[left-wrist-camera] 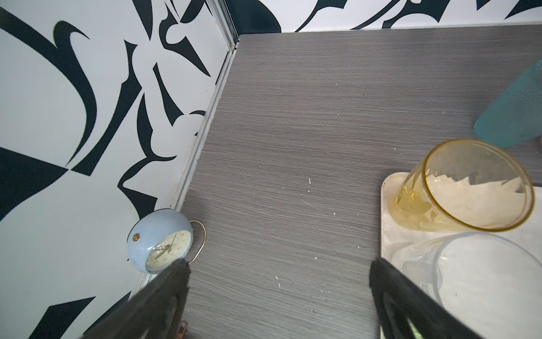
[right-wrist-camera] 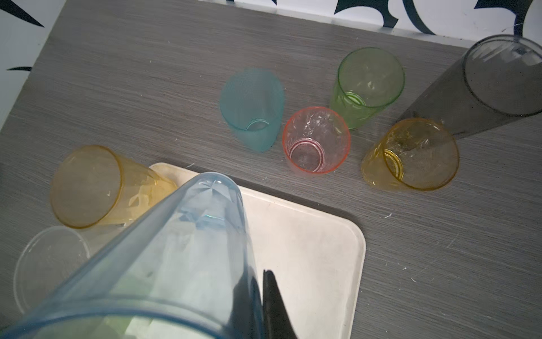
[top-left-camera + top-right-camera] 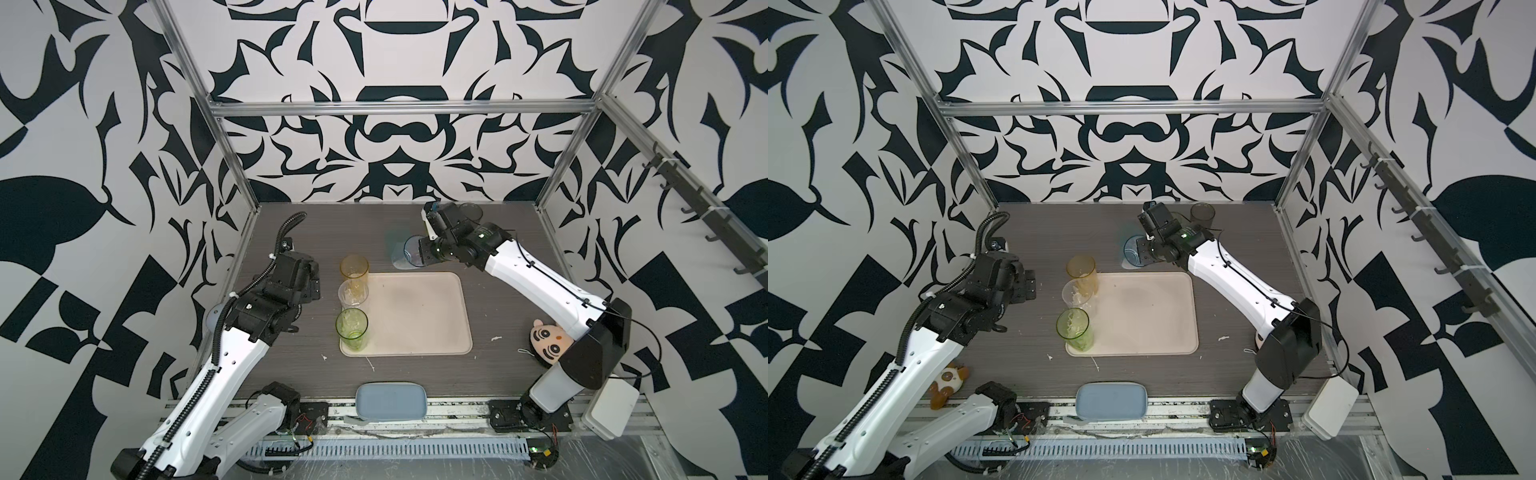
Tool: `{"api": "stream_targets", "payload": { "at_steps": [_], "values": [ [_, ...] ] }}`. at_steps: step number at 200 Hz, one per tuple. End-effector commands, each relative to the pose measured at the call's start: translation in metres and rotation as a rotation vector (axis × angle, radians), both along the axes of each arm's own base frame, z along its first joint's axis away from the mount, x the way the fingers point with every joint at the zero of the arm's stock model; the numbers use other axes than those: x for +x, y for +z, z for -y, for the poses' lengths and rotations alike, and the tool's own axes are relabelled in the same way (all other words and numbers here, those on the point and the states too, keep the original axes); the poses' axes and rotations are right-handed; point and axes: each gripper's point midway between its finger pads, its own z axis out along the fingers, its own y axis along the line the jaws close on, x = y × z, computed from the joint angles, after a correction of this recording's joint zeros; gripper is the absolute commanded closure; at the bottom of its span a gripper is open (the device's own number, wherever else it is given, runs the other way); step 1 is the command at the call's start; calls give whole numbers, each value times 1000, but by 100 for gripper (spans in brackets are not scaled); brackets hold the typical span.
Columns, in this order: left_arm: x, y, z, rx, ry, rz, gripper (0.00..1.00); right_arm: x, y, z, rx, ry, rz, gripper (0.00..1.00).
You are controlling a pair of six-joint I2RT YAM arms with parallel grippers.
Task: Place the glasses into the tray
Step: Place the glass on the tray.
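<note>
My right gripper is shut on the wall of a blue glass, one finger inside and one outside. It holds the glass by the far edge of the cream tray. A tall yellow glass, a colourless one and a green one stand along the tray's left side. Behind the tray, on the table, stand teal, pink, green, amber and smoky grey glasses. My left gripper hangs open and holds nothing, left of the tray.
A blue-grey pad lies at the table's front edge. A plush face sits by the right arm and a small toy under the left arm. A blue alarm clock stands against the left wall.
</note>
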Motion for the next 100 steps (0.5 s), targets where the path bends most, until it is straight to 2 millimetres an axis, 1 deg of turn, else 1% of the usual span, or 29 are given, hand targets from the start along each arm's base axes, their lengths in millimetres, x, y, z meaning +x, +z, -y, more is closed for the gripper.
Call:
{"api": "stream_targets", "payload": {
  "at_steps": [1, 39, 63, 100],
  "values": [
    [-3, -4, -4, 3, 22, -11, 1, -3, 10, 5, -19, -51, 40, 100],
    [-3, -5, -3, 1, 19, -15, 1, -7, -8, -4, -57, -51, 15, 100],
    [-3, -5, -3, 2, 19, -17, 1, -4, -28, -5, -97, -66, -13, 100],
    [-4, -6, -3, 1, 20, -18, 1, -2, -52, -9, -153, -73, -65, 100]
  ]
}}
